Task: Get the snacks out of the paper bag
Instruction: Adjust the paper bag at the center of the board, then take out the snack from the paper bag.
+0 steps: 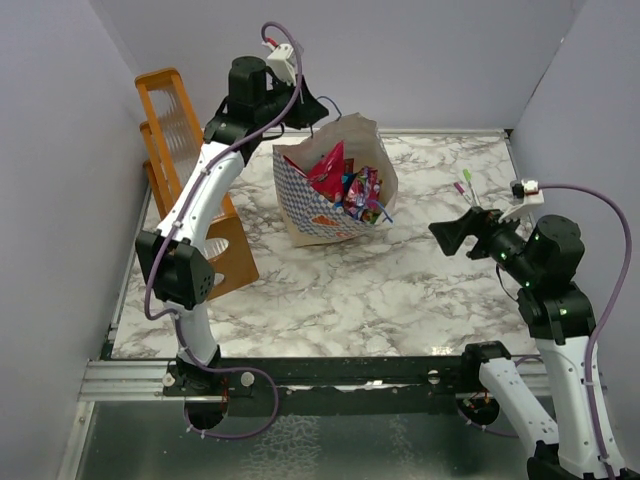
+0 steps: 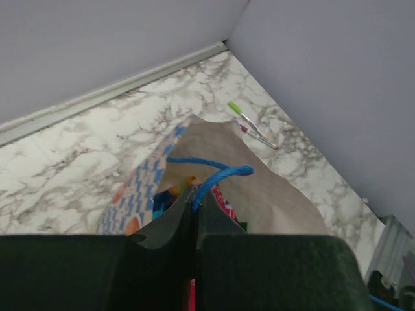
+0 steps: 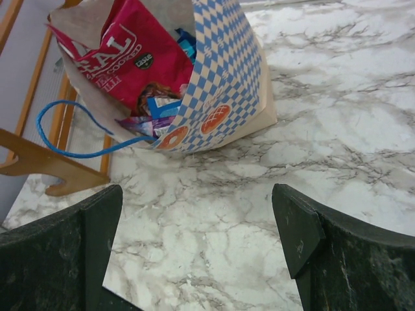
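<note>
An orange wooden rack point(image 1: 170, 115) stands to the left of the left end effector point(image 1: 305, 108). This end effector is at the back rim of the paper bag point(image 1: 310, 210). In the top view its fingers are hard to see. The left wrist view shows them well. The two fingers are pressed tight together, and a blue cord handle point(image 2: 220, 173) is pinched between them. The bag's open mouth is right under this end effector.

The bag sits on the marble tabletop point(image 1: 350, 290), between the two end effectors. The top view shows the snacks point(image 1: 350, 185) as a bright jumble inside it. The right wrist view shows more. A big pink-red pouch point(image 3: 136, 58) with "REAL" on it fills the mouth. Small blue packets point(image 3: 159, 107) and a purple one point(image 3: 146, 123) are tucked below it. All the snacks I can see are inside the bag. The other cord handle point(image 3: 58, 129) hangs loose out of the mouth and sticks out above the tabletop, ahead and to the left of the right end effector point(image 3: 198, 220).

The right end effector is open wide and holds nothing. It is above the tabletop, and the bag is ahead of it, well apart.

Two pens point(image 1: 467, 185) lie just behind this end effector in the top view. The left wrist view shows them too, far past the bag. The right wrist view does not show them.
</note>
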Controlling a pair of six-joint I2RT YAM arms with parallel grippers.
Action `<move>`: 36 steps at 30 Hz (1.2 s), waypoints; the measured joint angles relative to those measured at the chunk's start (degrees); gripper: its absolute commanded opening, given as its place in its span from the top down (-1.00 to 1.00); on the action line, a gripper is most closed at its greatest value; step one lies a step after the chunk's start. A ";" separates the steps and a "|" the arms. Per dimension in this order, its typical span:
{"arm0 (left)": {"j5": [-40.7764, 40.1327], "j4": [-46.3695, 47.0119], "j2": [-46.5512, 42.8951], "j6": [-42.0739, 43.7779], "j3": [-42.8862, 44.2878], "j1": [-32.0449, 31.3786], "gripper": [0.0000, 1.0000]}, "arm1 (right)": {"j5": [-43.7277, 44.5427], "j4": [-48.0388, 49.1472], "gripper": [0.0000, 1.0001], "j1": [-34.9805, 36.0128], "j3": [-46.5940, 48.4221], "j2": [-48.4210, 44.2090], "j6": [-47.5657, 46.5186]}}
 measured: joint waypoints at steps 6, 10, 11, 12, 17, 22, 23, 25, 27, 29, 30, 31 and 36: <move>7.15 8.83 -7.19 -5.11 -13.29 -0.39 1.00 | -4.57 -2.16 -0.99 0.00 0.00 0.20 0.07; 9.42 13.60 -10.73 -8.17 -16.46 -2.16 1.00 | -6.73 -3.17 -0.99 0.00 -0.02 0.28 0.63; 9.86 15.45 -11.78 -9.03 -17.25 -2.93 1.00 | -7.37 -3.37 -0.99 0.00 -0.02 0.37 0.81; 10.49 17.09 -12.92 -9.88 -18.23 -3.63 1.00 | -7.85 -3.61 -0.99 0.00 -0.02 0.44 1.03; 12.52 22.51 -18.16 -11.50 -23.50 -8.04 1.00 | -12.04 -4.81 -1.00 0.00 0.26 1.64 1.03; 12.81 26.58 -22.93 -11.87 -31.91 -9.90 1.00 | -17.55 -5.53 -0.85 0.00 3.78 6.10 -0.59; 12.76 27.06 -23.63 -11.87 -33.24 -9.79 1.00 | -18.12 -5.60 -0.82 -0.02 4.33 6.82 -0.87; 12.37 27.98 -24.46 -11.87 -35.15 -9.60 1.00 | -18.91 -5.53 -0.77 0.00 4.83 7.87 -0.98; 11.98 28.30 -24.44 -12.02 -35.69 -9.25 1.00 | -20.11 -4.98 -0.76 0.00 4.42 8.09 0.11; 11.91 28.59 -24.39 -12.55 -36.00 -8.81 1.00 | -21.11 -3.13 -0.76 0.09 3.04 8.07 2.71; 11.91 29.22 -24.39 -12.87 -36.22 -8.55 1.00 | -21.18 -1.49 -0.76 0.81 1.92 8.02 4.31; 11.91 29.79 -24.39 -13.14 -36.41 -8.39 1.00 | -21.03 -0.48 -0.76 1.49 1.22 8.04 5.66; 11.93 31.39 -24.37 -13.73 -37.07 -8.09 1.00 | -10.10 2.67 -0.84 19.30 2.36 14.14 11.21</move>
